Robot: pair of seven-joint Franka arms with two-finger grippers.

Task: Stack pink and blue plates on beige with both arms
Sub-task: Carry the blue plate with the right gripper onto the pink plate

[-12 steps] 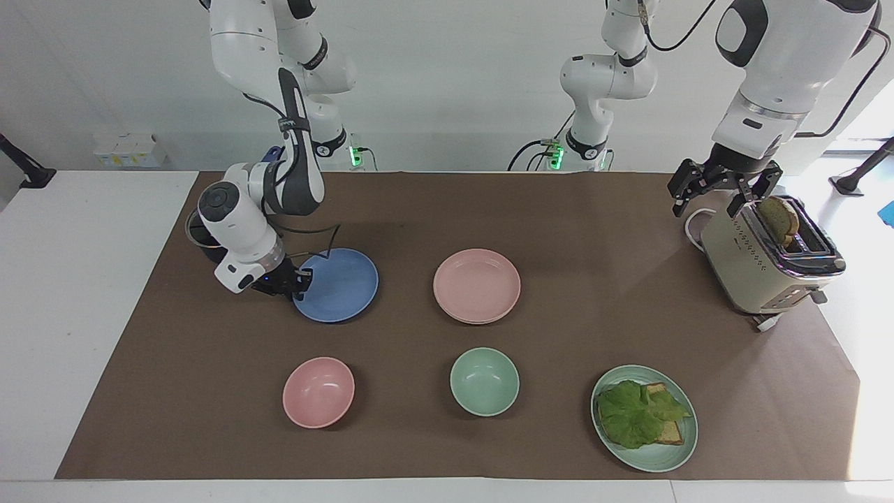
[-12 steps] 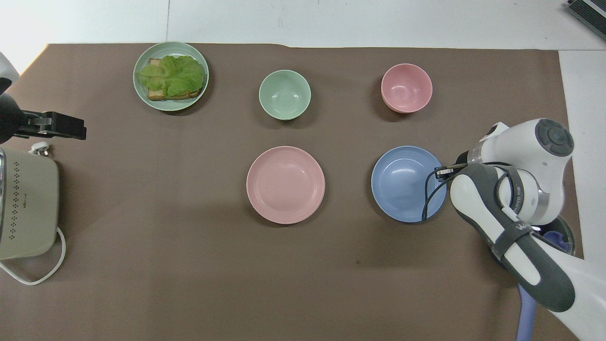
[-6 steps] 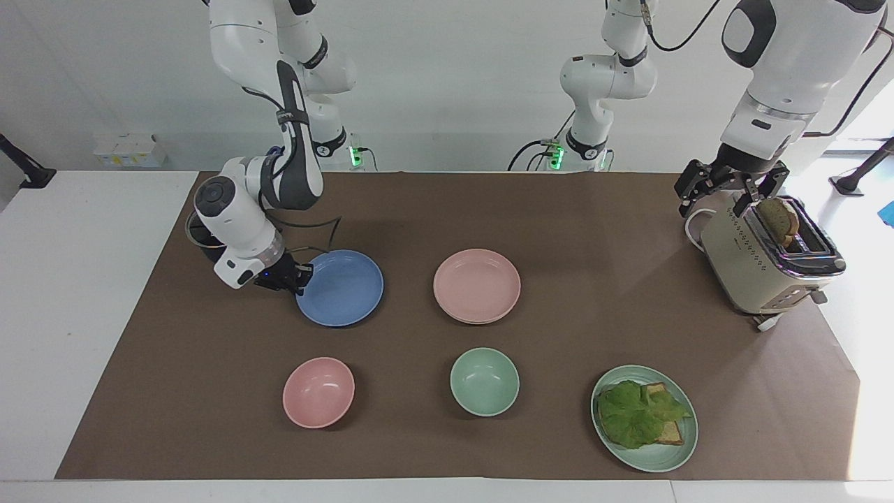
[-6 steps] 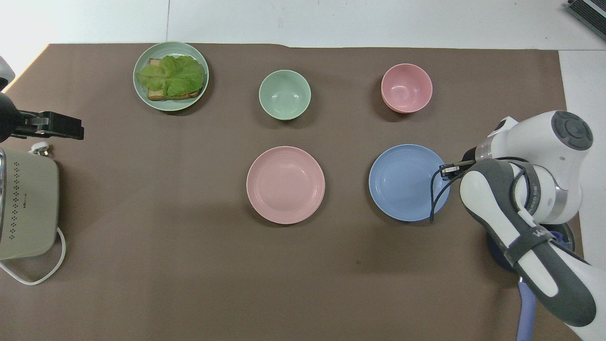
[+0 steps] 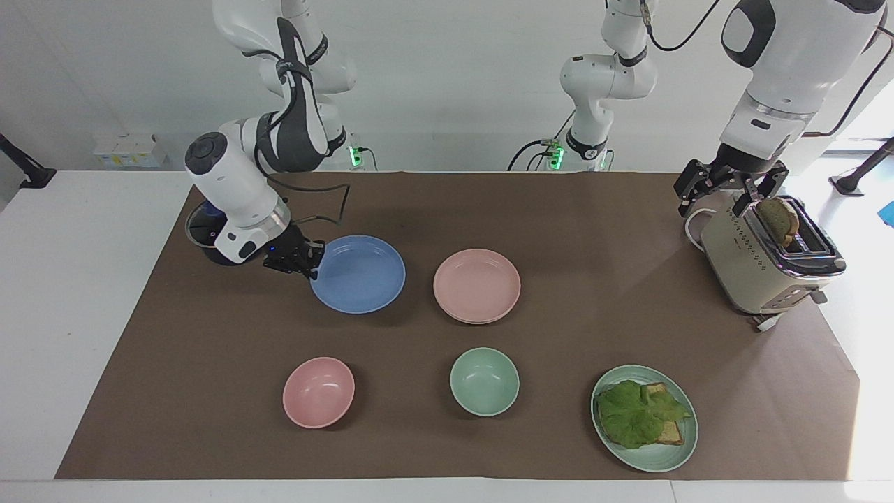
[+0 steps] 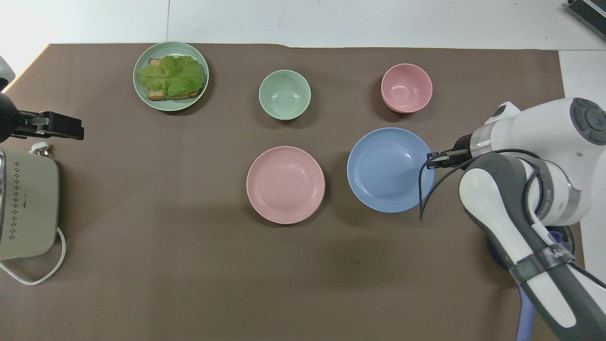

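Right tool (image 5: 307, 262) was clamped on the blue plate's (image 5: 357, 273) rim, plate lifted clear of the bench (image 5: 209, 335), just beside the pink plate (image 5: 477, 286). Left tool (image 5: 726, 190) waited with fingers apart over the toaster (image 5: 765, 262).

Beige plate (image 5: 482, 320) mostly hidden under pink plate (image 5: 476, 283); toaster (image 6: 26, 208) cut off.
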